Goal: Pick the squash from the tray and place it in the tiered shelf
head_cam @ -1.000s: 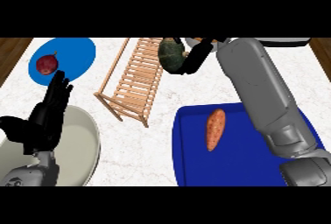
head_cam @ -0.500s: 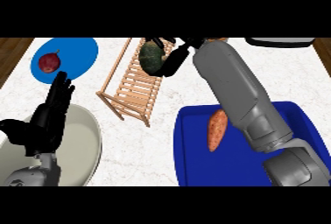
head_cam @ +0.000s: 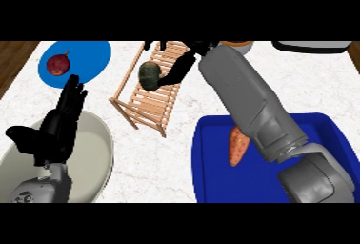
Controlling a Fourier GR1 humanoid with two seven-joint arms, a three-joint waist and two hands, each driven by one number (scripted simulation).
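Observation:
The squash [head_cam: 148, 75] is dark green and sits over the slats of the wooden tiered shelf [head_cam: 144, 106] at the upper middle of the head view. My right hand [head_cam: 181, 66] reaches in from the right, its fingers opened away from the squash, only the thumb still at its right side. Its grey forearm crosses above the blue tray [head_cam: 211, 190] at the lower right. An orange vegetable [head_cam: 237, 146] lies in the tray, partly hidden by that forearm. My left hand [head_cam: 59, 125] rests open at the left, fingers up.
A blue plate [head_cam: 93, 53] at the upper left carries a dark red fruit [head_cam: 57, 64]. A beige bowl [head_cam: 98, 147] lies under my left hand at the lower left. A grey object [head_cam: 309, 45] shows at the top right edge.
My right hand has carried the squash left and slightly nearer, from beside the shelf's far end to over its slats. The left hand has stayed put.

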